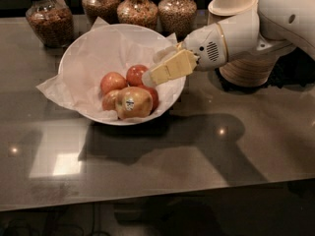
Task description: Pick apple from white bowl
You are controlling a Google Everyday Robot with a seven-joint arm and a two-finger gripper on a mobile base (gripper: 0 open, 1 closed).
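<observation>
One camera view, looking down on a dark, glossy table (206, 151). One white bowl (86, 50), lined with crinkled white paper, holds a small pile of apples: four show plainly, and a red edge behind them may be a fifth. The apple (133, 102), the largest, yellowish-red with a small sticker, lies at the front of the pile, below the fingertips and apart from them. One gripper (152, 69) reaches in over the bowl's rim from the white arm (236, 33). Its jaws stand wide open, with nothing between them. The nearer yellow finger (170, 69) ends right beside a redder apple (135, 74); whether they touch cannot be told. Beyond the gripper stand four jars (49, 18) of dark contents. Behind the wrist sits one stack of beige paper bowls (246, 72).
</observation>
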